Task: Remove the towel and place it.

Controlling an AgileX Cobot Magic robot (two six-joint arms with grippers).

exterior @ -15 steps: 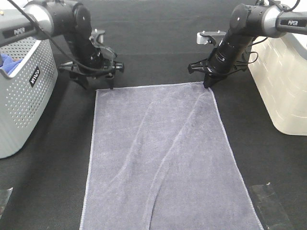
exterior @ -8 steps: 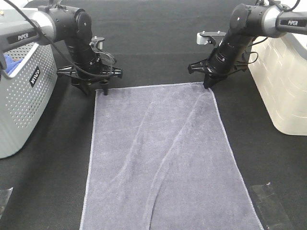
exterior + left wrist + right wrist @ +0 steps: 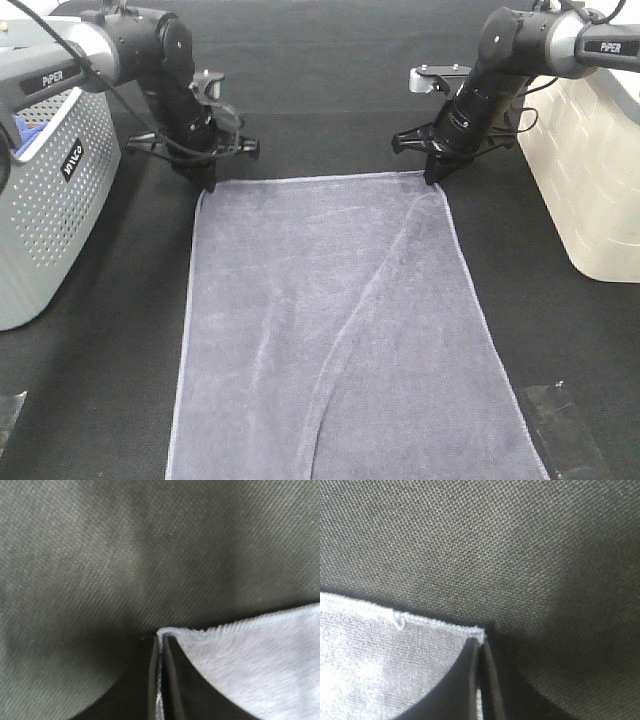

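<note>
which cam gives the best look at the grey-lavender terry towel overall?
Exterior high: it shows the grey-lavender terry towel spread flat on the black table cover, creases running lengthwise, near edge cropped. The left wrist view shows only one corner pinched between closed fingers; the right wrist view shows the other hemmed corner, likewise pinched.
</note>
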